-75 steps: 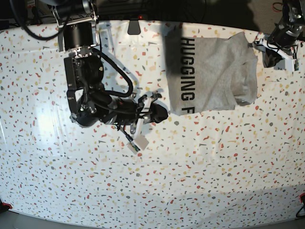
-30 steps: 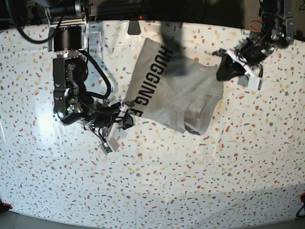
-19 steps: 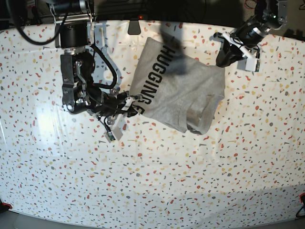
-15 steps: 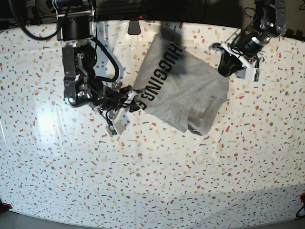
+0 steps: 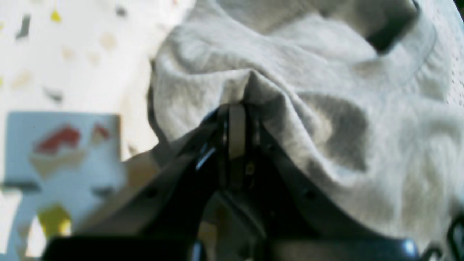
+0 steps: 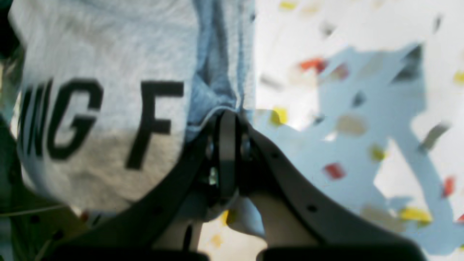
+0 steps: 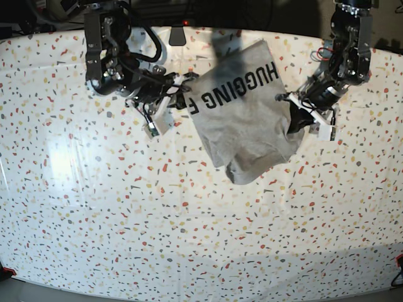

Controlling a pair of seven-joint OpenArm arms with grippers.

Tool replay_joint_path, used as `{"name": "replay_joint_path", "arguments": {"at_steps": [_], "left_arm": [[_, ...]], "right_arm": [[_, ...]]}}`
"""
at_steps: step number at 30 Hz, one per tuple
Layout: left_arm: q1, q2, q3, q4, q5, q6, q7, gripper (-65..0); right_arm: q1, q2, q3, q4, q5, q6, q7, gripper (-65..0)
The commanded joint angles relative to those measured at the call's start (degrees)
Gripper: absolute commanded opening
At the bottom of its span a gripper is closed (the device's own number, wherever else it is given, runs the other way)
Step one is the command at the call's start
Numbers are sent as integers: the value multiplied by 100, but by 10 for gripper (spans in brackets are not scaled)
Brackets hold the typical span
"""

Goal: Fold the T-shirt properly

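The heather-grey T-shirt (image 7: 245,123) hangs bunched between my two grippers above the back middle of the table, black "HUGGING F" lettering facing up along its far side. My right gripper (image 7: 186,100), on the left of the base view, is shut on the shirt's edge by the letter F; the right wrist view shows that pinched edge (image 6: 221,98) at the shut fingertips (image 6: 227,125). My left gripper (image 7: 295,119) is shut on a fold at the shirt's right side; the left wrist view shows grey cloth (image 5: 326,90) draped over the shut fingertips (image 5: 237,119). The shirt's lower part sags in a loose lump.
The speckled white terrazzo table (image 7: 189,226) stretches wide in front of the shirt. A dark bracket (image 7: 177,36) sits at the table's back edge. Both arm bases and cables crowd the back corners. A red marker (image 7: 398,260) shows at the front right edge.
The shirt has swung clockwise, so the lettering now runs nearly level. My right gripper has moved down and toward the back edge; my left gripper has come down and forward. Both stay shut on the shirt.
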Motion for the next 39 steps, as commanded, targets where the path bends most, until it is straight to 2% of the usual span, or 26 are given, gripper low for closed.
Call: {"name": "replay_joint_path", "arguments": {"at_steps": [1,6,11,16,20,24,30,33,36,39], "left_arm": [[-111,-55,-20,-37,63,70,-13,-650],[-433,-55,-20,-129,59,61,-15,-650],[-632,-52,13,-129,63,-470,-7,-650],[-673,-66,35,-125,63,-468,-13,-650],[-645,-138,28,-61,-33,-468,9,-650],[-542,-295,-46,376,-59,-468,118,-650],[-153,-295,-682,1121,-76,-463,330,-650],[238,-295,-1036,1480,-313,-466,494,-650],[763,-295,-1397,1884,-549,-468,660,-650],[1368,-295,-1718,2315,-514,-474,675,-650]], "right_arm": [[-55,11,2,153,96,30,96,-650],[-450,13,-37,190,201,30,247,-650],[-717,11,-404,192,437,30,323,-650],[-772,13,-962,192,407,30,317,-650],[-780,15,-953,227,396,30,284,-650],[-844,20,-525,570,396,30,168,-650],[-896,13,529,1445,398,30,-46,-650],[-896,13,977,1733,474,30,-382,-650],[-949,13,1399,1932,820,30,-844,-650],[-1204,13,1740,2238,1016,30,-977,-650]]}}
